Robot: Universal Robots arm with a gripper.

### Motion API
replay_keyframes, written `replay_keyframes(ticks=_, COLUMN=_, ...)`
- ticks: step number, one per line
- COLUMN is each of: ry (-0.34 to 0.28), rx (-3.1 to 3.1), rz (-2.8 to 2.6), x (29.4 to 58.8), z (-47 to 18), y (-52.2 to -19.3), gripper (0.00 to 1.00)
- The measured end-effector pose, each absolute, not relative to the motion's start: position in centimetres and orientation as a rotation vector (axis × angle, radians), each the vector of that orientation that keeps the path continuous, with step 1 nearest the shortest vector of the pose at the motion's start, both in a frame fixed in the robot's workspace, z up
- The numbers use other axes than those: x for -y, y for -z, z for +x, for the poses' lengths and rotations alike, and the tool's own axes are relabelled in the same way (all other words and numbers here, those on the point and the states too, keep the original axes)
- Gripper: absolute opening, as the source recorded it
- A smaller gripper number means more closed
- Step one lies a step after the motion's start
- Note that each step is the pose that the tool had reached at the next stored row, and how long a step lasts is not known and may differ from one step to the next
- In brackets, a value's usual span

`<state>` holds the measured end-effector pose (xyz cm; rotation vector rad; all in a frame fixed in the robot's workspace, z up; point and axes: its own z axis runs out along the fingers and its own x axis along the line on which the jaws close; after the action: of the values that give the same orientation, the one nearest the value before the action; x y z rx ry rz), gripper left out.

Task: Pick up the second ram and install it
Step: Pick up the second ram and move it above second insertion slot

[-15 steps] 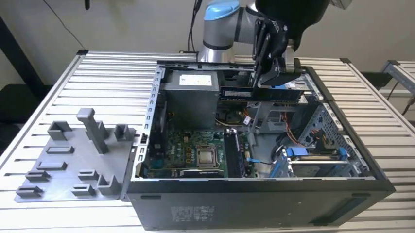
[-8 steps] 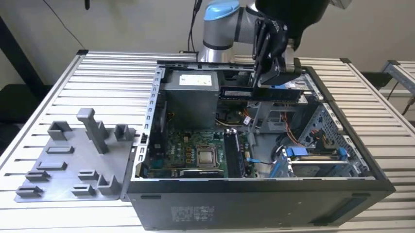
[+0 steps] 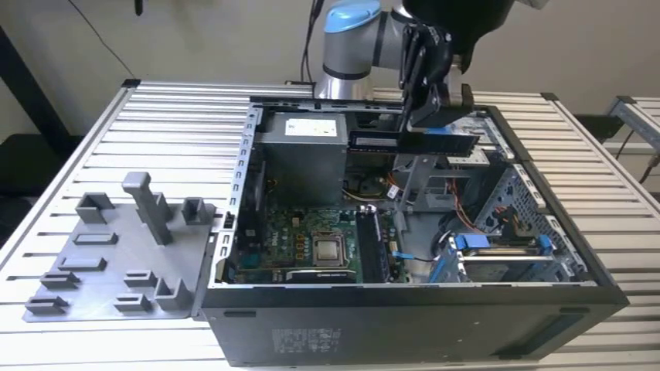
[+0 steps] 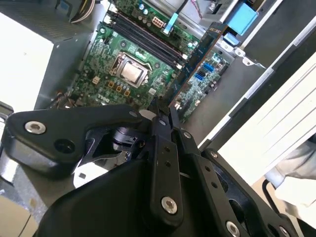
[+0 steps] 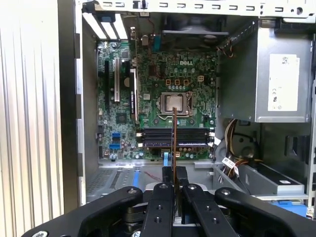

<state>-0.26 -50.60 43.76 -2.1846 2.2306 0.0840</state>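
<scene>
A slatted metal table carries an open computer case. The gripper has its jaws clamped on the second ram, which juts straight out from between them. Beyond its far end lie the memory slots and CPU socket

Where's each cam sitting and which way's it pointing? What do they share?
Exterior view: off-arm, raised, looking down into the open computer case; arm and gripper holding the second ram show.
First wrist view: behind the gripper, facing the motherboard squarely.
Second wrist view: behind the gripper, oblique to the board.
Shared: all three show gripper, ram, CPU socket.
</scene>
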Motion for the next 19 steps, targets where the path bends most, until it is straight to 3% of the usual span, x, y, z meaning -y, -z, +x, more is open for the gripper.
replay_keyframes(ticks=19, ry=-0.101, rx=-2.222, rz=-2.177, x=46.6, z=-0.3, y=-43.6, gripper=0.14)
